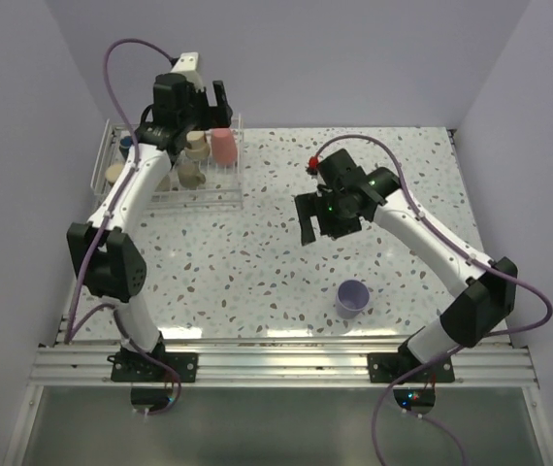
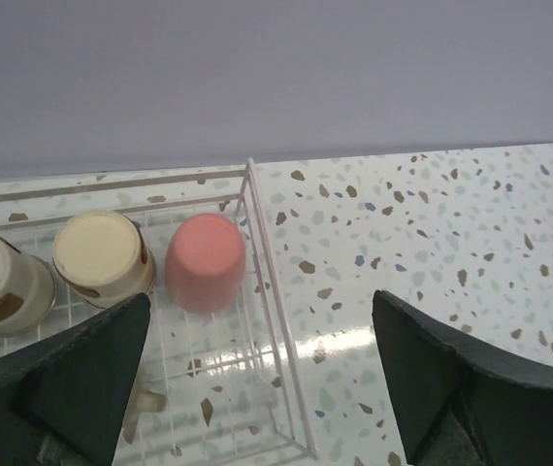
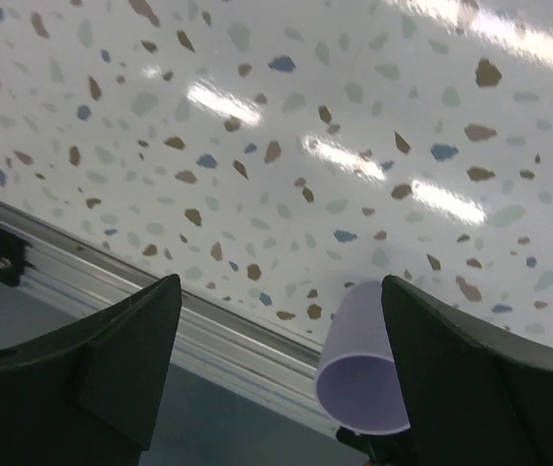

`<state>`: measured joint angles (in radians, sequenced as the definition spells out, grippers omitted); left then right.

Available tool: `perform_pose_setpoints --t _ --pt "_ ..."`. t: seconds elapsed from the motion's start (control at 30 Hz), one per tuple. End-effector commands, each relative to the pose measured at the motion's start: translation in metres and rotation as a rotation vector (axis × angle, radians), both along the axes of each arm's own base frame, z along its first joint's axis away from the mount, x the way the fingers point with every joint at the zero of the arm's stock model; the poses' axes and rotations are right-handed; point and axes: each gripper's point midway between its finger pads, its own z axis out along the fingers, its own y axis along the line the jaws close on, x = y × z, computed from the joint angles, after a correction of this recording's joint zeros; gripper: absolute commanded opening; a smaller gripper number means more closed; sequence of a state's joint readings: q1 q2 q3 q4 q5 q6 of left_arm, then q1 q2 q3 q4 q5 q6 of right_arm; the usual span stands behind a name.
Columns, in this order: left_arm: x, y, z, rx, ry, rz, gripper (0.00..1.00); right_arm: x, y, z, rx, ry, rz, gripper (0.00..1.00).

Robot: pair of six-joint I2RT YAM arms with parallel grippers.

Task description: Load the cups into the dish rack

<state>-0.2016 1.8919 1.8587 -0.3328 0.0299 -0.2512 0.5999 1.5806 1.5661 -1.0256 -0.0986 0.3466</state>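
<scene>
The white wire dish rack [image 1: 209, 206] stands at the back left and holds several cups upside down. Among them are a pink-red cup [image 1: 222, 146] at its right end and beige cups [image 1: 197, 146] beside it. My left gripper [image 1: 199, 107] hovers over the rack's right end, open and empty. In the left wrist view the pink-red cup [image 2: 206, 260] and a beige cup [image 2: 100, 252] sit inside the rack rail [image 2: 267, 262], beyond my open left gripper [image 2: 262, 311]. A lavender cup [image 1: 352, 297] stands upright near the table's front edge. My right gripper [image 1: 323, 225] hangs open above mid-table; in its wrist view the lavender cup [image 3: 366, 359] lies by the right finger of the right gripper [image 3: 281, 291].
White walls close in the table on the left, back and right. An aluminium rail [image 1: 286, 361] runs along the front edge, close to the lavender cup. A dark blue cup [image 1: 126, 146] sits at the rack's left end.
</scene>
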Motion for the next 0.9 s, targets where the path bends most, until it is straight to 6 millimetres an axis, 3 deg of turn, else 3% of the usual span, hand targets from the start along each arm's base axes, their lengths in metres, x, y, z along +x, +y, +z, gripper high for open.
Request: perform_pose_setpoints --t 0.0,0.17,0.37,0.6,0.87 --pt "-0.031 -0.015 0.032 -0.085 -0.060 -0.023 0.98 -0.028 -0.037 0.009 -0.115 -0.059 -0.038 0.86" --pt "-0.075 -0.016 0.033 -0.121 -0.055 -0.030 0.98 -0.058 -0.053 -0.002 -0.178 -0.052 -0.072 0.79" --pt "-0.105 -0.018 0.034 -0.143 -0.048 -0.026 0.97 -0.089 -0.053 -0.008 -0.171 -0.033 -0.065 0.68" --pt "-0.131 -0.020 0.035 -0.153 -0.043 -0.026 0.96 -0.123 -0.054 -0.033 -0.239 -0.014 -0.035 0.63" --pt "-0.150 -0.018 0.041 -0.164 -0.045 -0.030 0.95 -0.133 -0.055 -0.065 -0.281 0.012 -0.030 0.57"
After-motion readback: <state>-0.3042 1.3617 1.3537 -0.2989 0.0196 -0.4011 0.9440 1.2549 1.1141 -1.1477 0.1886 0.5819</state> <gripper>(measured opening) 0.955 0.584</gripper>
